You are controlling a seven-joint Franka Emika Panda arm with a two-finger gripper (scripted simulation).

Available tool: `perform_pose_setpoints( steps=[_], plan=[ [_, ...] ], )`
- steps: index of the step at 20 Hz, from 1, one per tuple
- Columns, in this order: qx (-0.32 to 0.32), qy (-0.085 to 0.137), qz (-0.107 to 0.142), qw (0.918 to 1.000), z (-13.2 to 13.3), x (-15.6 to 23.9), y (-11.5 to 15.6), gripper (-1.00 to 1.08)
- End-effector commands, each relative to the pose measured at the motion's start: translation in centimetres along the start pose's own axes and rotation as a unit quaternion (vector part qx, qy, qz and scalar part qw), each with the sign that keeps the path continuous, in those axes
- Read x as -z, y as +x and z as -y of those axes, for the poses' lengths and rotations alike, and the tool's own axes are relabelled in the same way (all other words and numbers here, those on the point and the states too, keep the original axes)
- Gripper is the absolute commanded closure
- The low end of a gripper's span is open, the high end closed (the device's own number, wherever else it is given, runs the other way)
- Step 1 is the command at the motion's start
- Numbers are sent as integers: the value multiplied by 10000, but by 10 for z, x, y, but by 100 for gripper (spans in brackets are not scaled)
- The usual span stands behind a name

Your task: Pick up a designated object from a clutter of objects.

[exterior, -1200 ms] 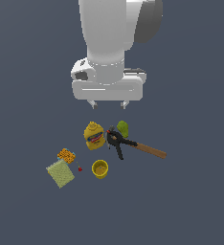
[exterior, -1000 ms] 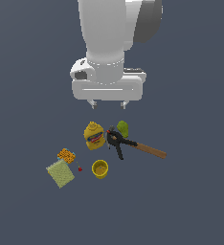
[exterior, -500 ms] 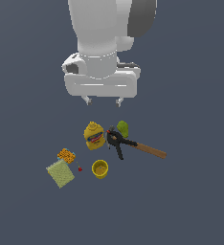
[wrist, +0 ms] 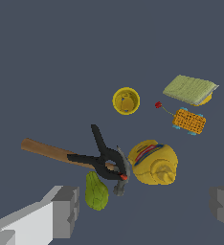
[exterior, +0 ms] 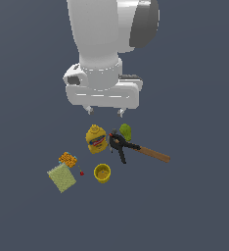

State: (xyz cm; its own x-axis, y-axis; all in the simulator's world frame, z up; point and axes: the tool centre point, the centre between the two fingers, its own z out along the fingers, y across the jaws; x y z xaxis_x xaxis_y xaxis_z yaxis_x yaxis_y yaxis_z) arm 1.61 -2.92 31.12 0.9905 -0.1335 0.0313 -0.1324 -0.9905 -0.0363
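yellow cup (exterior: 102,173) upright, apart from open tool (exterior: 104,112) above.

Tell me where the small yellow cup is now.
In the exterior view, the yellow cup stands upright below the mustard bottle, just right of the tiny red piece, touching neither.

Tool (exterior: 105,112) downward, fingers spread, empty.

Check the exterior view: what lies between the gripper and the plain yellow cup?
In the exterior view, the mustard bottle and the black clamp lie between the open gripper and the yellow cup. The cup itself stands apart, untouched.
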Motion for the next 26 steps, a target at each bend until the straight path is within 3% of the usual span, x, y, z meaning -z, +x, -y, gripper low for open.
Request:
perform_pose_setpoints(
  steps=[1,16,26],
  plan=[
    [-84,-9,12,10000,0,-10,8,-92],
    [-924,-113,88,9956,-8,-124,75,-92],
    [-1354,-182,120,9906,-13,-196,98,-92]
  ],
)
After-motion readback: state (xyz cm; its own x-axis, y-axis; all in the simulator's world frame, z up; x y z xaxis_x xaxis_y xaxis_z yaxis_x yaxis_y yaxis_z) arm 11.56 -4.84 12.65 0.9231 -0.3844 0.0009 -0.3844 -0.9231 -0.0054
